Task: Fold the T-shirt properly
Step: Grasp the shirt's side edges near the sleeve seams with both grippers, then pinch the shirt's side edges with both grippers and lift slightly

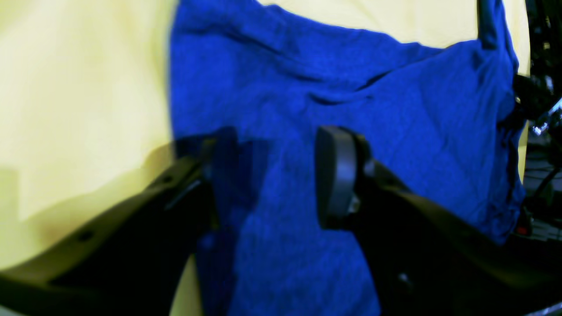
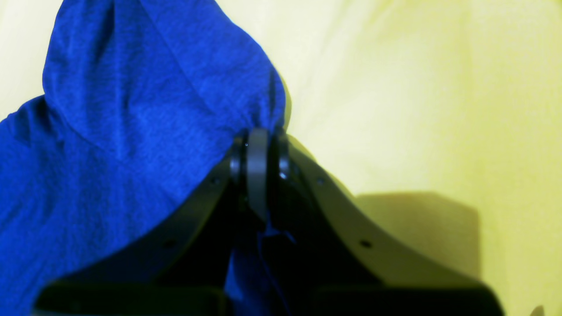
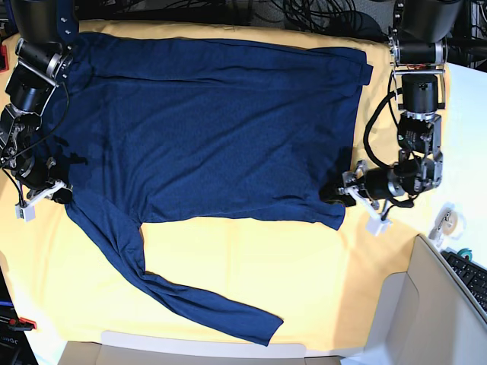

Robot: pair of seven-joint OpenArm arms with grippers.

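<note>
Surface: yellow-orange cloth (image 3: 228, 266) spread flat over the table, lit evenly; cables and dark equipment crowd the far edge, and a dark keyboard corner shows at one side.
Task's thing: large dark navy-blue long-sleeved T-shirt (image 3: 205, 129) of thin soft knit, lying spread on the cloth and filling most of its far half.
Long axis: the body runs side to side across the base view, from one arm to the other; one sleeve (image 3: 175, 289) trails loose toward the near edge, slanting away from the body.
Right gripper (image 2: 258, 151): fingers clenched tight on a gathered pinch of the shirt's fabric, which drapes up and away from the jaws in the right wrist view. In the base view this arm sits at the shirt's edge where the loose sleeve joins the body.
Left gripper (image 1: 272, 175): fingers (image 1: 336, 175) spread apart, grasping nothing, with fabric lying flat between and beyond them. It hovers over the opposite end of the body, at the near corner.
Key relation: both arms are at the shirt's two short ends, so the cloth stretches between them. The left fingers are already straddling fabric; the shirt lies directly ahead of and below them.
Judged step: the left side appears to need a pinch before any paired lift or fold.
Risk: thin knit may slip or bunch unevenly.
</note>
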